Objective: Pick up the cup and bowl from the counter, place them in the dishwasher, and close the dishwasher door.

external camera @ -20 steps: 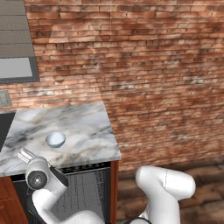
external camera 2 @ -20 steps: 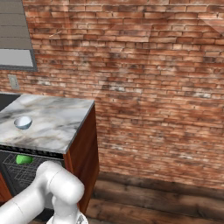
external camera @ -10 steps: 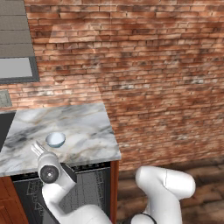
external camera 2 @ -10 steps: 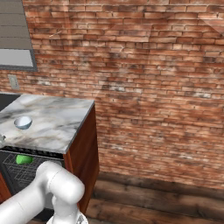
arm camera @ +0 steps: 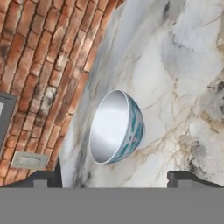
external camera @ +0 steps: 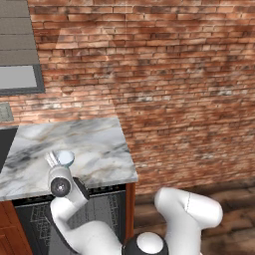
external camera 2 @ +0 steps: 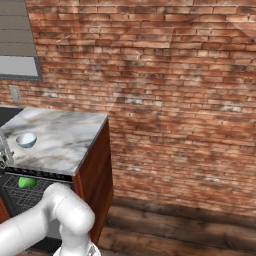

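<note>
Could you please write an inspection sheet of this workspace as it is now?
Surface: marble counter, bare around the bowl.
Job's things: bowl upright on the counter; green cup already in the dishwasher rack; dishwasher door not closed.
Clutter: nothing seen.
Grippers: gripper open, near the bowl, holding nothing.
Cables: nothing seen.
Surroundings: red brick wall, wall outlet, wooden floor.

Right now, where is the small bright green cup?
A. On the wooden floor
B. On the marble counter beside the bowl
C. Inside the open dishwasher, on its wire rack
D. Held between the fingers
C: the small bright green cup sits on the grey wire rack of the black dishwasher, below the grey-and-white marble counter.
</note>
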Robot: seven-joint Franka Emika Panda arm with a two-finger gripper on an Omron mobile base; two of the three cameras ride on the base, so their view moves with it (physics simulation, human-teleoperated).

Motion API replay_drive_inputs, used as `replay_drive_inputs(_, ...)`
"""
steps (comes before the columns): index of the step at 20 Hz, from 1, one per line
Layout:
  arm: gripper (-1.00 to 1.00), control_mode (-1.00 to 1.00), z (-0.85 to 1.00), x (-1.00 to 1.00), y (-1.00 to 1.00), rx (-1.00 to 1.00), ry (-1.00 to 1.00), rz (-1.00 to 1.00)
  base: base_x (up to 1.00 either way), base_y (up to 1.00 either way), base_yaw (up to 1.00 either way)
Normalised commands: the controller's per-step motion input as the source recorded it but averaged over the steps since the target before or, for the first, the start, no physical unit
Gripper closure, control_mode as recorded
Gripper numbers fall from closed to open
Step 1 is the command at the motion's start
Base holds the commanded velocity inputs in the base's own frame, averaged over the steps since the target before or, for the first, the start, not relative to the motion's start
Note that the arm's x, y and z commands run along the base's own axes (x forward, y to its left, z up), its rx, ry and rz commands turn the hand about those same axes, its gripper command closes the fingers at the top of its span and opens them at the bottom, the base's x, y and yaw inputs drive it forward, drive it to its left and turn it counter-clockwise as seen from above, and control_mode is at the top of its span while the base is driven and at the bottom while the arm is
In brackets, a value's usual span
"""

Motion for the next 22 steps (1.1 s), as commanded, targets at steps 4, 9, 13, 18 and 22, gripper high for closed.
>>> replay_drive_inputs(4, -1.00, -1.00, 0.00, 0.24, 0.00, 0.18, 0.06, -0.20, 0.00, 0.00, 0.00)
replay_drive_inputs(9, -1.00, -1.00, 0.00, 0.25, 0.00, 0.18, 0.07, -0.18, 0.00, 0.00, 0.00)
replay_drive_inputs(13, -1.00, -1.00, -0.11, 0.24, 0.11, 0.11, 0.07, -0.13, 0.00, 0.00, 0.00)
replay_drive_inputs(18, -1.00, -1.00, -0.32, 0.32, 0.14, 0.07, 0.12, -0.08, 0.00, 0.00, 0.00)
replay_drive_inputs(22, -1.00, -1.00, -0.28, 0.30, 0.08, 0.05, 0.11, -0.08, 0.00, 0.00, 0.00)
